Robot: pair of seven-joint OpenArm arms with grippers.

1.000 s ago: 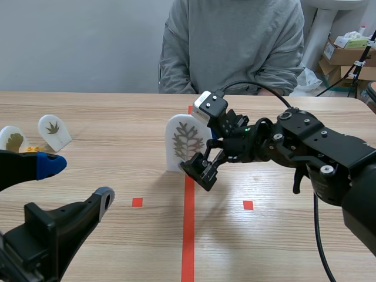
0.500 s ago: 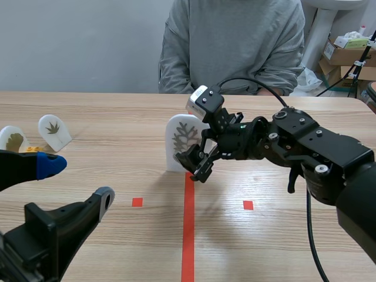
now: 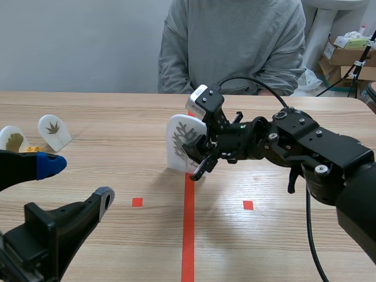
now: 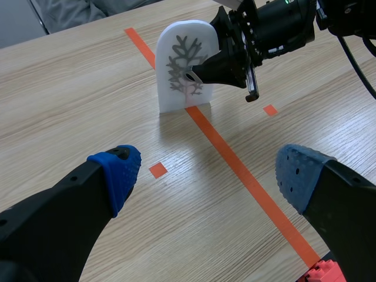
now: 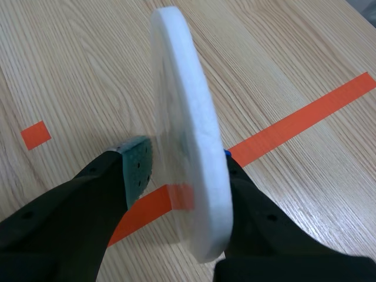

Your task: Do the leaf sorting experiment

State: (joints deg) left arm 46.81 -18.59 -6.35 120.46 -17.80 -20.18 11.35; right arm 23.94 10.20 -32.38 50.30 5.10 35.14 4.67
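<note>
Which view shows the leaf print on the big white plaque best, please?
Left wrist view: the white leaf plaque faces it squarely. In the scene view the right gripper covers part; the right wrist view shows only its edge.

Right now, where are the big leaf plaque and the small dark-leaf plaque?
big leaf plaque [image 3: 179, 142]: scene view, middle of its visible front face.
small dark-leaf plaque [image 3: 53, 129]: scene view, front face, at the leaf print.

The right tool [image 3: 198, 161] covers the lower corner of the white leaf plaque [image 3: 178, 138] — in the right wrist view its leaf face is turned away. The orange bit [image 3: 32, 149] near the left edge of the tabletop [image 3: 106, 117] — too small to tell.
</note>
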